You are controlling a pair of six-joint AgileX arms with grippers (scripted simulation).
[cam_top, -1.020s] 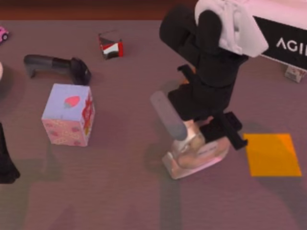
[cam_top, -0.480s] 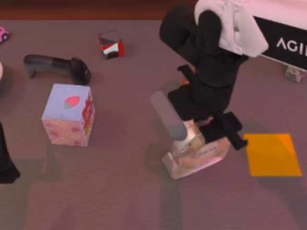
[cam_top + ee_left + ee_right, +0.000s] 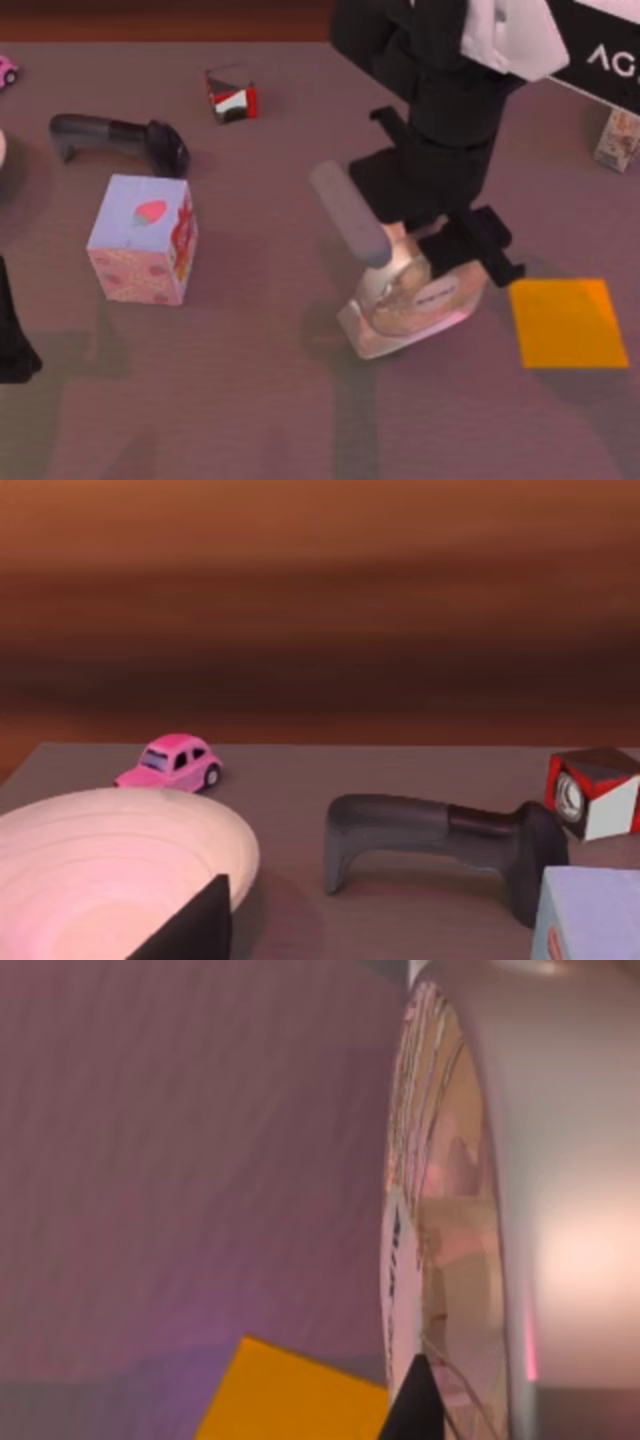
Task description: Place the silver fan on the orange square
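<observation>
The silver fan (image 3: 405,305) hangs near the table's middle, its grey ring guard (image 3: 348,225) edge-on and its flat base tilted. My right gripper (image 3: 430,262) comes down from above and is shut on it. In the right wrist view the fan (image 3: 470,1230) fills the side next to a black fingertip (image 3: 415,1405). The orange square (image 3: 568,322) lies flat just right of the fan, bare; the right wrist view shows the orange square (image 3: 300,1400) below the fan. My left gripper (image 3: 10,345) is parked at the left edge, open, one finger (image 3: 195,925) in view.
On the left half stand a pink box (image 3: 142,240), a black scanner (image 3: 120,140), a red-and-white cube (image 3: 231,95) and a pink toy car (image 3: 5,70). A white bowl (image 3: 100,870) sits by the left gripper. A small box (image 3: 617,138) is at the right edge.
The right arm has risen and drawn slightly toward the far side, and the fan has gone up with it, its base shifting a little away from the front edge.
</observation>
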